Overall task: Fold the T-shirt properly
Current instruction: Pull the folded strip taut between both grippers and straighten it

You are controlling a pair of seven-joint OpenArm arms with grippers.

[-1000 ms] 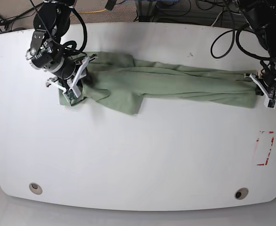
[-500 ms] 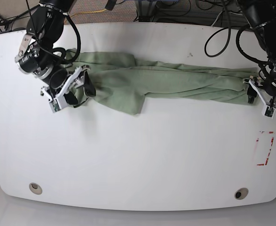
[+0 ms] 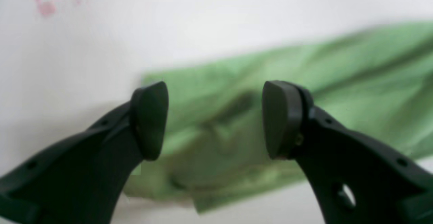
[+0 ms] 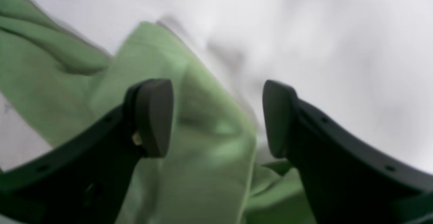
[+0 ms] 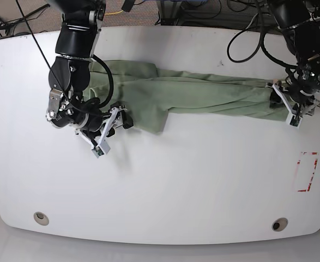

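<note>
One T-shirt (image 5: 214, 97), lying in a long strip, perhaps half folded; sleeve flap jutting, needing tucking; both grippers (image 5: 122, 118) (image 5: 284, 99) standing spread.

We've got a T-shirt (image 5: 203, 93) in soft, matt cloth: fine and fairly smooth on the flat parts, rumpled with creases elsewhere, no shine. Worktop (image 5: 165, 185) looks smooth and pale with a slight satin sheen; we can't tell if it's plastic or coated wood. Left gripper (image 3: 216, 120) fingers read as dark matt material, rounded and smooth at the tips, blurred up close. Right gripper (image 4: 218, 119) looks the same. On both, we see small shiny spots on the fingers that look like metal fasteners. Cables (image 5: 247, 59) look smooth and black, likely plastic-sheathed.
</note>
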